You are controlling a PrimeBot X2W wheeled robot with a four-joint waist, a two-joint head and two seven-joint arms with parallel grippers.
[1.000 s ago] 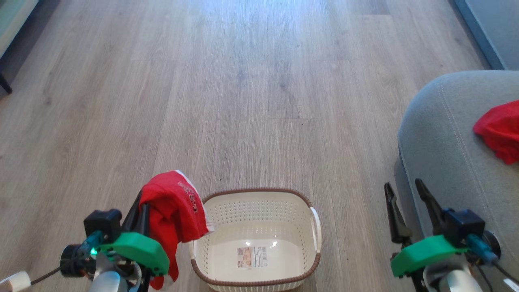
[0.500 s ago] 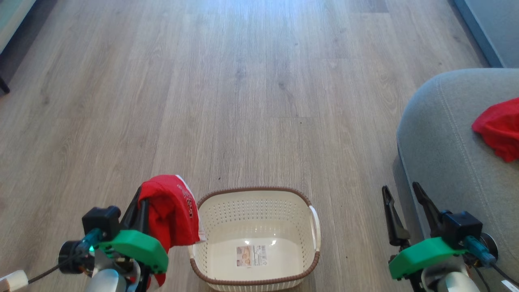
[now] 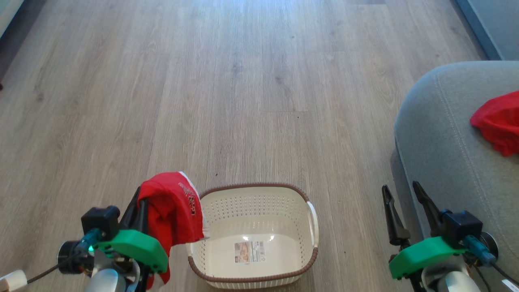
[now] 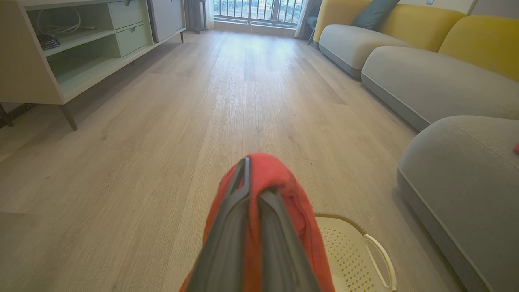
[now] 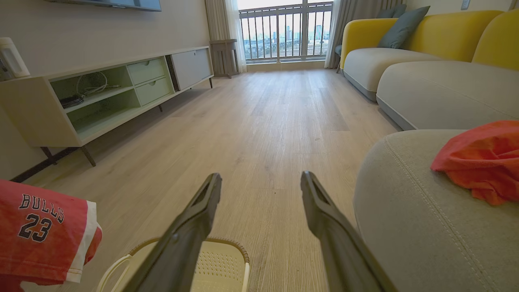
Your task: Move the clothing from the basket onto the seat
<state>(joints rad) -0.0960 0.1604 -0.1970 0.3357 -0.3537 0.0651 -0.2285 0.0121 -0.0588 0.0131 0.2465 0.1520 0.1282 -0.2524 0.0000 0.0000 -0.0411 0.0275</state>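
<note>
left gripper (image 3: pixel 138 205) clamped tight on red garment (image 3: pixel 174 211), raised just left of basket (image 3: pixel 251 188), clear for carry into it; right gripper (image 3: pixel 400 186) spread wide, holding nothing; second garment (image 3: pixel 496 121) lies on seat

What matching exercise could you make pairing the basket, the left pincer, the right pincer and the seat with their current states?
Column one: 1 basket; 2 left pincer; 3 right pincer; 4 seat.
Column two: A open, holding nothing; B red garment lying on it; C no clothing, label inside; D shut on a red jersey.
Pairs: 1-C, 2-D, 3-A, 4-B.
</note>
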